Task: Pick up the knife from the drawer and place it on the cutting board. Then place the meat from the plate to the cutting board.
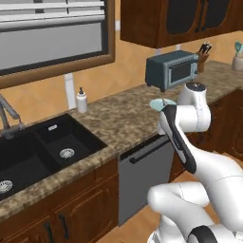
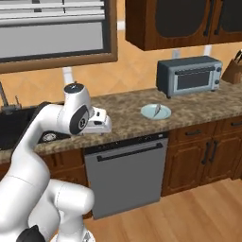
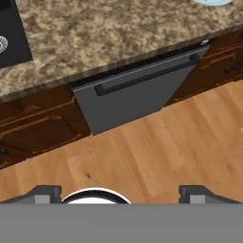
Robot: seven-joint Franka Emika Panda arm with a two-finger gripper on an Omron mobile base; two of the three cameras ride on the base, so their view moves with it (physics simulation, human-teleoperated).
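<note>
The pale blue-green plate (image 2: 150, 113) lies on the granite counter in front of the toaster oven, with a small piece of meat (image 2: 157, 109) on it. The plate's rim (image 1: 155, 103) peeks out behind my arm, and its edge (image 3: 211, 2) touches the top of the hand view. My gripper (image 3: 121, 193) is open, its fingertips (image 3: 47, 192) wide apart with nothing between them. It hangs in front of the counter edge, left of the plate (image 2: 107, 125), facing the dishwasher and floor. The knife, the cutting board and the open drawer are out of view.
A grey dishwasher (image 2: 127, 172) sits under the counter. Closed drawer fronts (image 2: 194, 133) and cabinet doors are to its right. A black sink (image 1: 42, 152) and a soap bottle (image 1: 81, 100) are on the left. A toaster oven (image 2: 189, 75) and a knife block (image 2: 234, 70) stand at the back right.
</note>
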